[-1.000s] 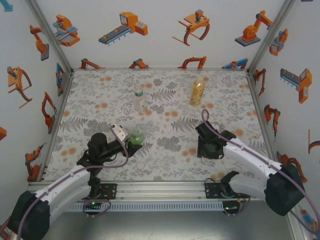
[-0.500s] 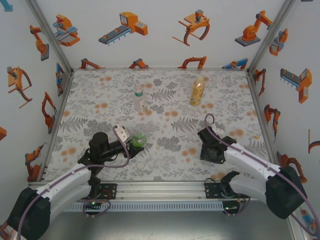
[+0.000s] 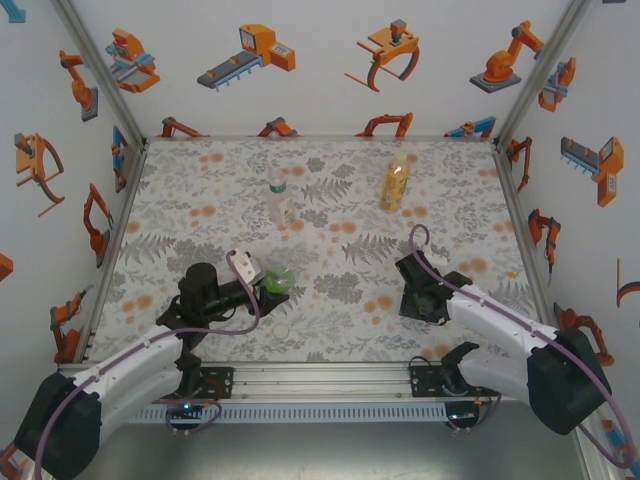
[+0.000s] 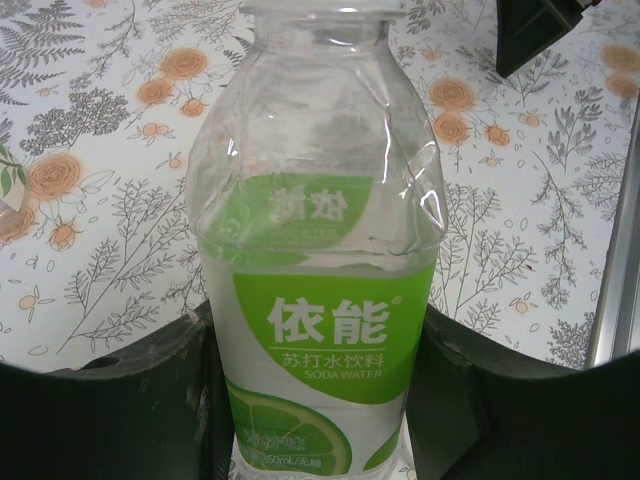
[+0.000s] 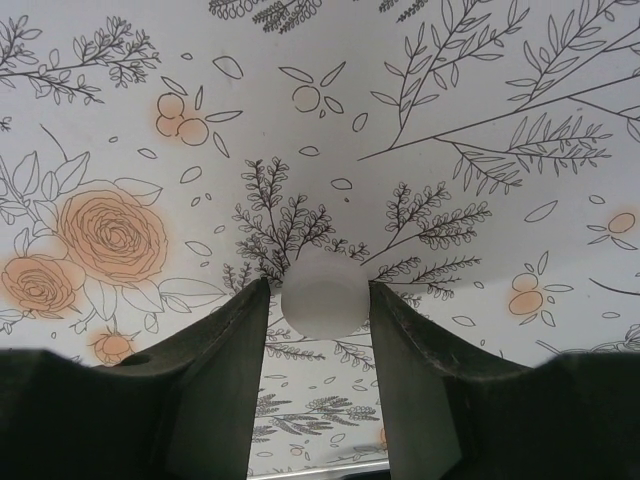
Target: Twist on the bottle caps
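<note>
Right gripper (image 5: 318,290) brackets the small round whitish plastic cap (image 5: 325,298) on the floral mat (image 5: 450,120), grip unclear, while the left gripper (image 4: 318,335) clamps the green-labelled clear plastic bottle (image 4: 318,230); cap pickup seems underway, next needing squarely aligned placement on its neck.

The labelled bottle (image 4: 318,190) was clear, glossy, dented plastic, the cap (image 5: 325,295) smooth matt whitish plastic, the flower-printed mat (image 5: 480,90) dull.
</note>
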Available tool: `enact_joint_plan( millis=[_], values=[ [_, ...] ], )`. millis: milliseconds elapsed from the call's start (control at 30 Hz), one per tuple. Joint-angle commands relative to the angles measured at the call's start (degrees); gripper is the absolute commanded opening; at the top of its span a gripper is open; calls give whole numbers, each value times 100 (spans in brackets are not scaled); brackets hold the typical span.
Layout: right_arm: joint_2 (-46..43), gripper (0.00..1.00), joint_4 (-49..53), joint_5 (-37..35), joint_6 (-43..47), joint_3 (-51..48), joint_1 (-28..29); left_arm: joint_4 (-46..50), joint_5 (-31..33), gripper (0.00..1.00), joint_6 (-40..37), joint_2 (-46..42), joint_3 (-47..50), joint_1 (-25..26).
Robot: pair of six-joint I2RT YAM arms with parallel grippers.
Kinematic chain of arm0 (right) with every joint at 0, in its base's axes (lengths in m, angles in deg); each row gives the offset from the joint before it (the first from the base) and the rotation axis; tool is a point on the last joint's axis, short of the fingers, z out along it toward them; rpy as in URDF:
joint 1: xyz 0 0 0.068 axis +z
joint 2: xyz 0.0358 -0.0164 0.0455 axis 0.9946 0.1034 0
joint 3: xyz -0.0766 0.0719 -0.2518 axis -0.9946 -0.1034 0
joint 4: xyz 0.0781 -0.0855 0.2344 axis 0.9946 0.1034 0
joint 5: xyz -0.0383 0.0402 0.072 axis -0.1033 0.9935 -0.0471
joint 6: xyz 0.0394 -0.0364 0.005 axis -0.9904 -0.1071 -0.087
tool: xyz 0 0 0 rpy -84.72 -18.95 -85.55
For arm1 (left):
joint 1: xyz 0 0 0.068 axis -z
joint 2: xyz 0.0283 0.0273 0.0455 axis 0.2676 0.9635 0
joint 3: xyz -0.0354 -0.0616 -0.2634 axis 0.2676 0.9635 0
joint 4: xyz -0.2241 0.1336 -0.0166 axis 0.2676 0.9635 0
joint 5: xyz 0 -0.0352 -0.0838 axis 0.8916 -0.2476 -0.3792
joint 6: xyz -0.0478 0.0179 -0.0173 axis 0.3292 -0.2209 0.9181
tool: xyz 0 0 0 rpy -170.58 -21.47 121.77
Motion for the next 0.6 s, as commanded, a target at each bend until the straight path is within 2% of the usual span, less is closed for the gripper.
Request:
enact_joint_plan(
  millis=[0,367,467,567],
  values=[
    [65,44,11,-149,61,-11,-30,-29,-152,0,-145,-24,-173,25],
    [98,38,45,-3,108,22,-30,10,-134,0,-173,-21,-194,40],
    [81,34,47,48,115,59,-30,43,-117,0,-185,-18,-201,43],
    [55,26,3,177,233,168,-30,139,-52,0,-231,24,-243,50]
  ],
)
